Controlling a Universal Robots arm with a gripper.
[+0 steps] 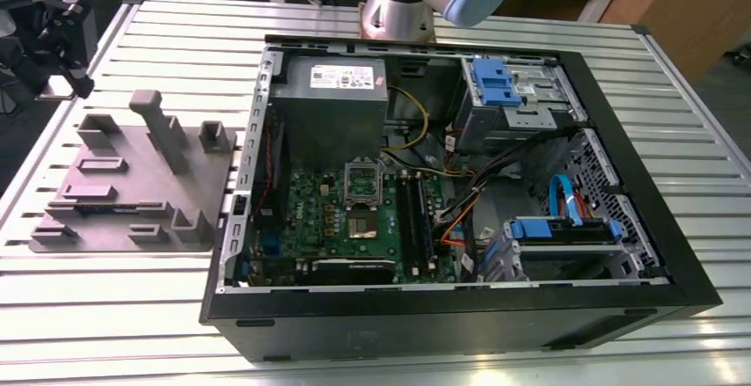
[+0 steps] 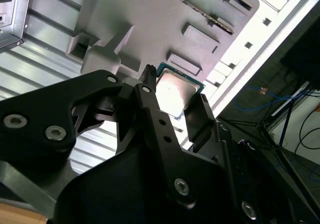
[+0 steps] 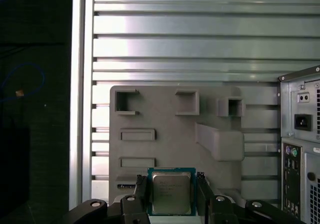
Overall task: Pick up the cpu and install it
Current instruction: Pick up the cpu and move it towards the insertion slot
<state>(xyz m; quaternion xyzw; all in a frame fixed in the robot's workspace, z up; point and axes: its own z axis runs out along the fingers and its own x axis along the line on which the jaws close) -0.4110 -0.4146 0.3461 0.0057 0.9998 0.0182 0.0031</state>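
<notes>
Slatted metal table (image 1: 118,316) underlies the grey tray (image 1: 118,194), at nine o'clock from the open computer case (image 1: 470,316) in the exterior view. In both wrist views the gripper (image 3: 171,180) pinches the cpu (image 3: 171,194) by two thin edges over the tray; a slip or tilt could drop it.

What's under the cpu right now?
The grey tray, below on the slatted table; the cpu sits between the fingers. The tray patch directly beneath it is covered.

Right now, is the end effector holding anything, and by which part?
The end effector holds the cpu by two opposite edges, one finger on each, above the grey tray.
</notes>
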